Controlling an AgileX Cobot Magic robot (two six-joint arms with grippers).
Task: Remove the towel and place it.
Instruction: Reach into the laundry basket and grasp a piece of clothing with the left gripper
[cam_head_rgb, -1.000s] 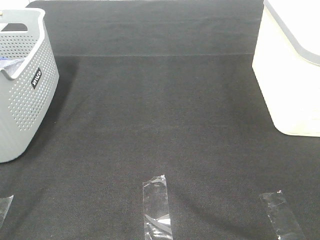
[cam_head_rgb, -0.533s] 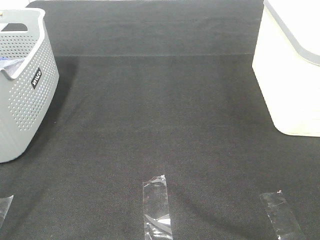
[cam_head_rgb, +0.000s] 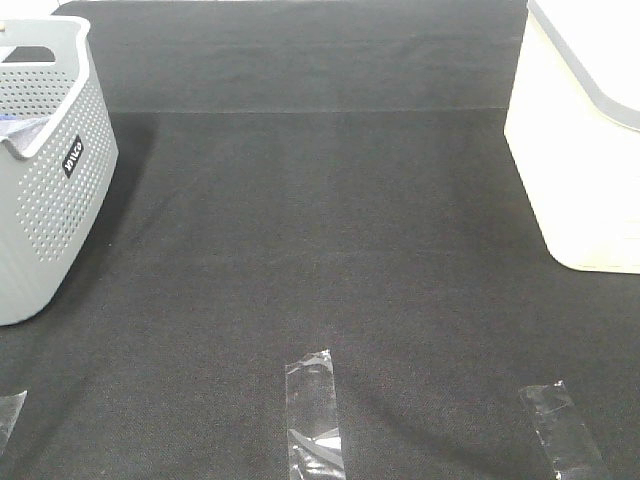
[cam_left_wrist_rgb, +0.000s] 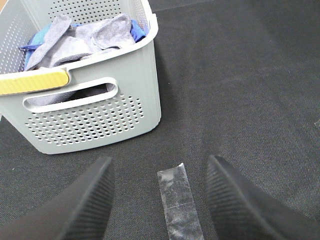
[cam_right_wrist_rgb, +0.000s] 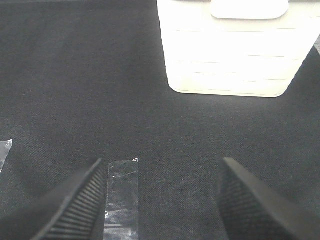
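The greyish-purple towel (cam_left_wrist_rgb: 85, 42) lies crumpled inside the grey perforated basket (cam_left_wrist_rgb: 100, 120), beside a small bright blue cloth (cam_left_wrist_rgb: 137, 30). In the high view the basket (cam_head_rgb: 50, 180) stands at the far left and only a sliver of cloth shows in it. My left gripper (cam_left_wrist_rgb: 160, 205) is open and empty, high over the black mat just in front of the basket, above a strip of clear tape (cam_left_wrist_rgb: 177, 200). My right gripper (cam_right_wrist_rgb: 162, 200) is open and empty over the mat, short of the white bin (cam_right_wrist_rgb: 230, 50). Neither gripper shows in the high view.
A white bin (cam_head_rgb: 585, 140) stands at the right edge of the black mat (cam_head_rgb: 320, 230). Three strips of clear tape lie along the front edge: one at the left (cam_head_rgb: 8, 410), one in the middle (cam_head_rgb: 315, 415), one at the right (cam_head_rgb: 562, 430). The basket has a yellow handle grip (cam_left_wrist_rgb: 32, 82).
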